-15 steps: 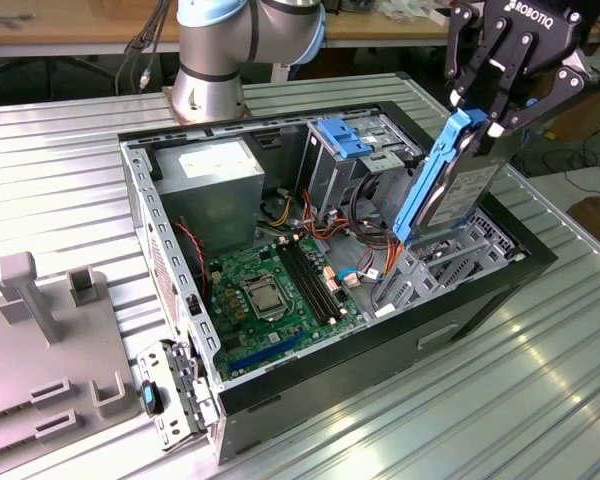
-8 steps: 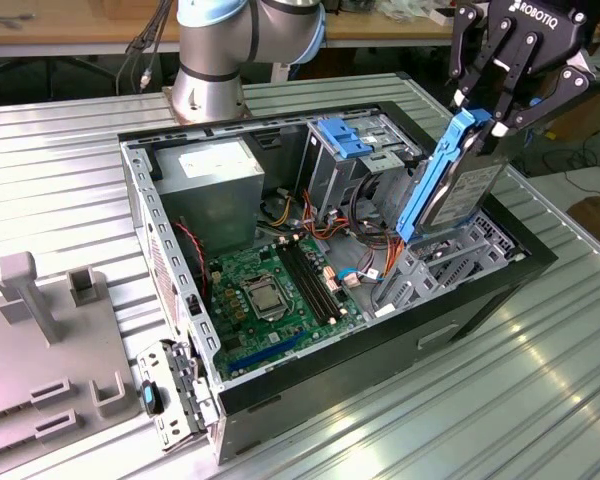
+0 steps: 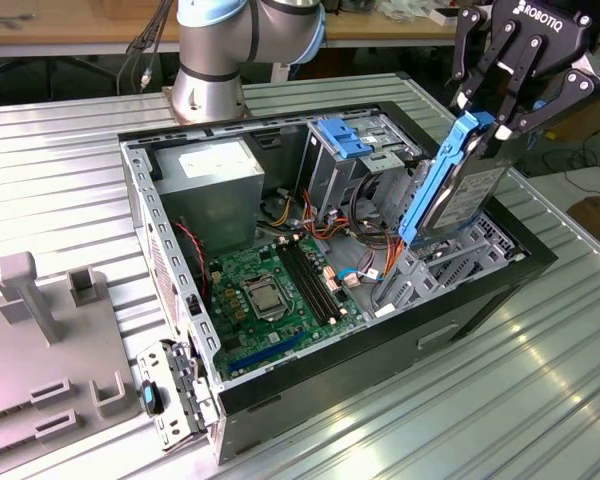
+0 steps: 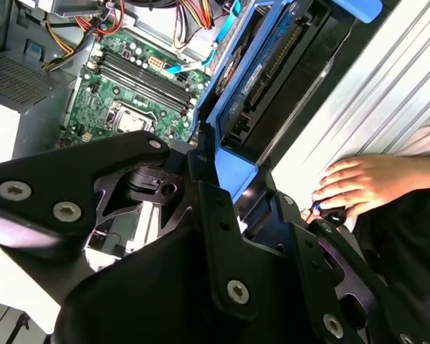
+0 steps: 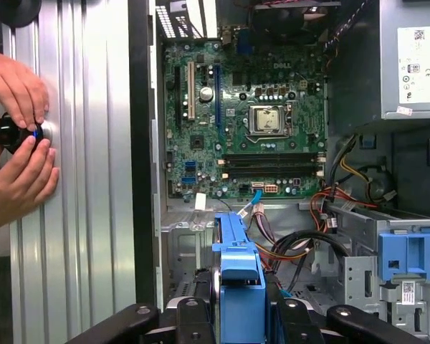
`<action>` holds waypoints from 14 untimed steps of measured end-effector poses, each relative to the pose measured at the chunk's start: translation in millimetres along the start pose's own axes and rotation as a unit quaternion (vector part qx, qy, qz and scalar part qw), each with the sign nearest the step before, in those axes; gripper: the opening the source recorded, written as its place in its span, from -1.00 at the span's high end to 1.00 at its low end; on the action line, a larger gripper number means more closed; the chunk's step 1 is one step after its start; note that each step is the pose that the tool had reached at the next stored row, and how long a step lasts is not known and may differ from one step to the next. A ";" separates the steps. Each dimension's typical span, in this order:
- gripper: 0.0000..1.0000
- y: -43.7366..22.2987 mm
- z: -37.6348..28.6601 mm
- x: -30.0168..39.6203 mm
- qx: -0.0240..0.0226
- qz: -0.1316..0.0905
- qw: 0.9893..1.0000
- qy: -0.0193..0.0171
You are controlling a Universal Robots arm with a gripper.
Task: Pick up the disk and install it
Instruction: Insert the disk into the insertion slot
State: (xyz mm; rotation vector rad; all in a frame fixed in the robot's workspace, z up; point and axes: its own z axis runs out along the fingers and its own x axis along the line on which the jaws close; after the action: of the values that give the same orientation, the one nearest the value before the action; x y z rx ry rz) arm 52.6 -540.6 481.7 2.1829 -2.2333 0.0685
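The disk point(image 3: 472, 196) is a grey metal drive in a blue plastic frame point(image 3: 432, 188). It hangs tilted on edge over the metal drive cage point(image 3: 450, 258) at the exterior view's right end of the open computer case point(image 3: 480, 292). My gripper point(image 3: 487, 124) is shut on the disk's upper end, with black fingers point(image 3: 528, 62) on both sides of it. In the first wrist view the blue frame point(image 5: 238, 266) runs out from between my fingers point(image 5: 189, 315). In the second wrist view the disk point(image 4: 233, 89) slants down toward the case.
Inside the case lie a green motherboard point(image 3: 265, 290), a grey power supply box point(image 3: 216, 176), another blue caddy point(image 3: 342, 136) and loose cables point(image 3: 365, 262). A person's hands point(image 5: 18, 93) hold a black knob point(image 5: 13, 133) on the ribbed table beside the case. A grey fixture point(image 3: 40, 340) stands at the exterior view's left.
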 end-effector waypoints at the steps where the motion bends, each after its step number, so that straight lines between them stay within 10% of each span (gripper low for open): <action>1: 0.26 0.0 0.0 0.8 0.000 0.000 1.000 0.000; 14: 0.26 -14.6 2.4 3.2 0.000 0.008 1.000 0.000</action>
State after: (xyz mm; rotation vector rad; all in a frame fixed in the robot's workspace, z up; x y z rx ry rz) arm 67.2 -544.3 479.7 2.1637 -2.2513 0.0684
